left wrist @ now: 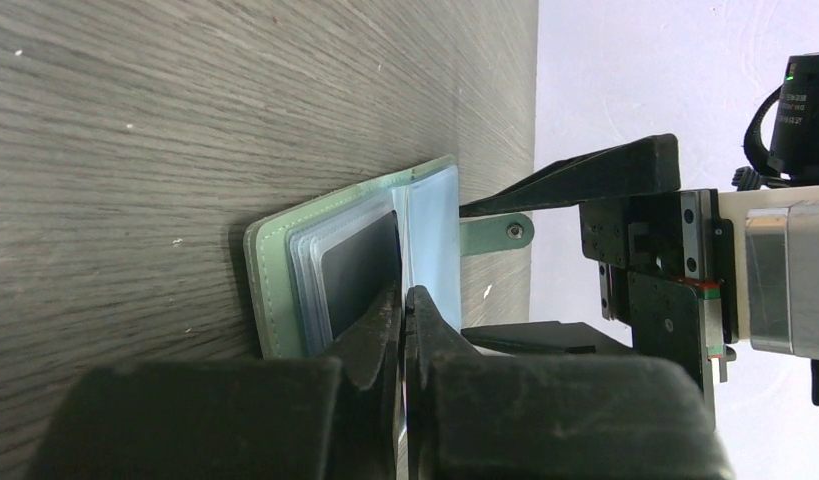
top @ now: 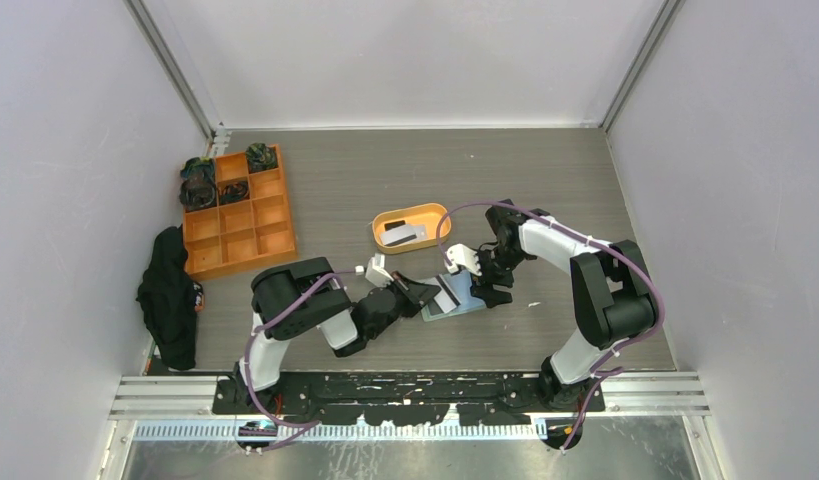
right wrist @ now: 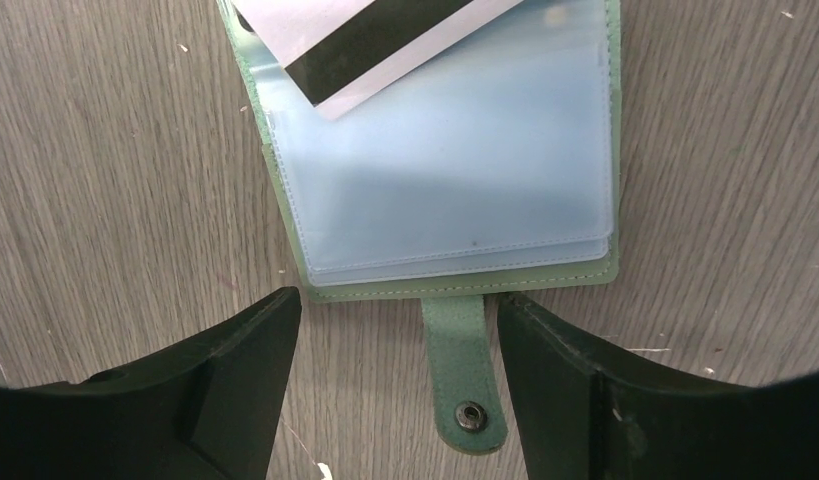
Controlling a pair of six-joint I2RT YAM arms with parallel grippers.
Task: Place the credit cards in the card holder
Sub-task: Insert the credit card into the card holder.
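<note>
Wood-grain table (top: 385, 170) bears open card holder (right wrist: 455, 200); left jaws clenched, right jaws released.

Grey table (top: 385, 170); on it green card holder (top: 467, 301), orange oval tray (top: 377, 232), orange grid organiser (top: 237, 216)

The white, black-striped card (right wrist: 375, 45) runs off the top edge of the right wrist view, as does the far half of the open card holder (right wrist: 445, 180). The closed left hand (left wrist: 403, 305) covers the holder's near corner in its own view.
</note>
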